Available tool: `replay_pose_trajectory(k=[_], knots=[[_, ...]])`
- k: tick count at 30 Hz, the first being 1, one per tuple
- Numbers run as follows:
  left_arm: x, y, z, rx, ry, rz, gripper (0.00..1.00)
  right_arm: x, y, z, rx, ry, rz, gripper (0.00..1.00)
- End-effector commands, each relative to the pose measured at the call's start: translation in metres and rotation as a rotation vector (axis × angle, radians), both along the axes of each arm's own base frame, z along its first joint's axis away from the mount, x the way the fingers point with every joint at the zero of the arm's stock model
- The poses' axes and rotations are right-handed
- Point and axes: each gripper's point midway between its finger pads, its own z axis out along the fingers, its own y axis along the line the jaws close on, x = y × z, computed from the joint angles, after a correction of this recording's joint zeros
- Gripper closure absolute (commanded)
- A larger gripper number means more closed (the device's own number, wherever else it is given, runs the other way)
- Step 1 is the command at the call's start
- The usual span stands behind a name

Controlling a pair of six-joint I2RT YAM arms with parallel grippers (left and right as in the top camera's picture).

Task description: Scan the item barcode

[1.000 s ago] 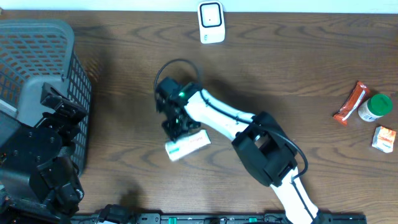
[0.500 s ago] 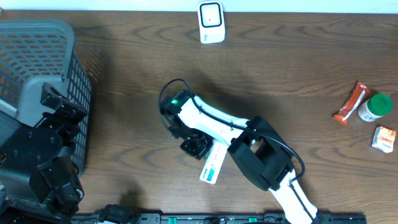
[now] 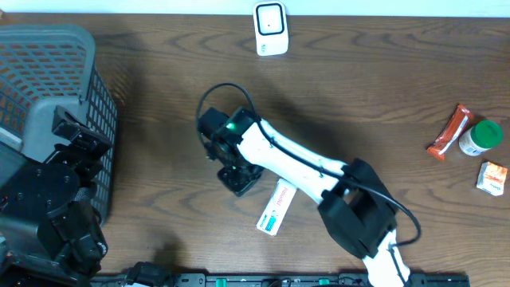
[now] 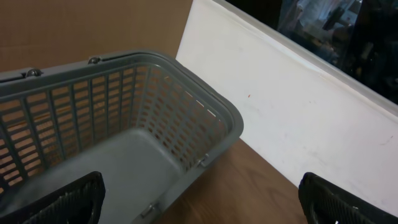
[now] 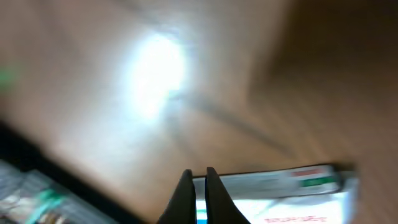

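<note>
The item, a white box [image 3: 276, 208] with green and blue print, lies flat and tilted on the wooden table. My right gripper [image 3: 243, 182] is shut just to the upper left of it, with nothing between the fingers. In the right wrist view the shut gripper [image 5: 198, 177] points down in front of the blurred box [image 5: 280, 193]. A white scanner [image 3: 271, 29] stands at the table's far edge. In the left wrist view my left gripper [image 4: 202, 208] is open and empty, above the corner of the grey basket [image 4: 205, 118].
The grey basket [image 3: 56, 72] fills the far left, with the left arm [image 3: 48, 207] in front of it. At the right edge lie an orange packet [image 3: 448, 132], a green-lidded jar [image 3: 483, 137] and a small orange-and-white box [image 3: 494, 177].
The box was swept from under the right gripper to the lower right and turned steeper. The right gripper then pulled back a little to the upper left. The left arm has not moved.
</note>
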Motion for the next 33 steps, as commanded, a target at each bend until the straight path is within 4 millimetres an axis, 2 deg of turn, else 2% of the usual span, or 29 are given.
replay_pose_trajectory(k=[1,4,9,19,23,29,31,33], knots=[[-0.001,0.003,0.0,0.016,0.009,0.014,0.0,-0.026,0.016,0.005,0.032,0.08,-0.064,0.99],[-0.001,0.003,0.0,0.016,0.009,0.014,0.0,-0.03,0.014,-0.005,-0.024,0.036,-0.089,0.99],[-0.001,0.003,0.0,0.016,0.009,0.014,0.0,-0.026,0.0,-0.025,-0.142,-0.087,-0.154,0.99],[-0.001,0.003,0.0,0.016,0.009,0.014,0.0,-0.047,-0.033,-0.055,-0.252,-0.046,-0.168,0.99],[-0.001,0.003,0.0,0.016,0.009,0.014,0.0,-0.064,-0.054,-0.055,-0.335,0.01,-0.152,0.99],[-0.001,0.003,0.0,0.016,0.009,0.014,0.0,-0.091,-0.083,-0.045,-0.472,0.07,-0.055,0.99],[-0.001,0.003,0.0,0.016,0.009,0.014,0.0,-0.091,-0.098,-0.042,-0.544,0.046,-0.038,0.99],[-0.001,0.003,0.0,0.016,0.009,0.014,0.0,-0.083,-0.117,-0.037,-0.644,-0.027,-0.063,0.99]])
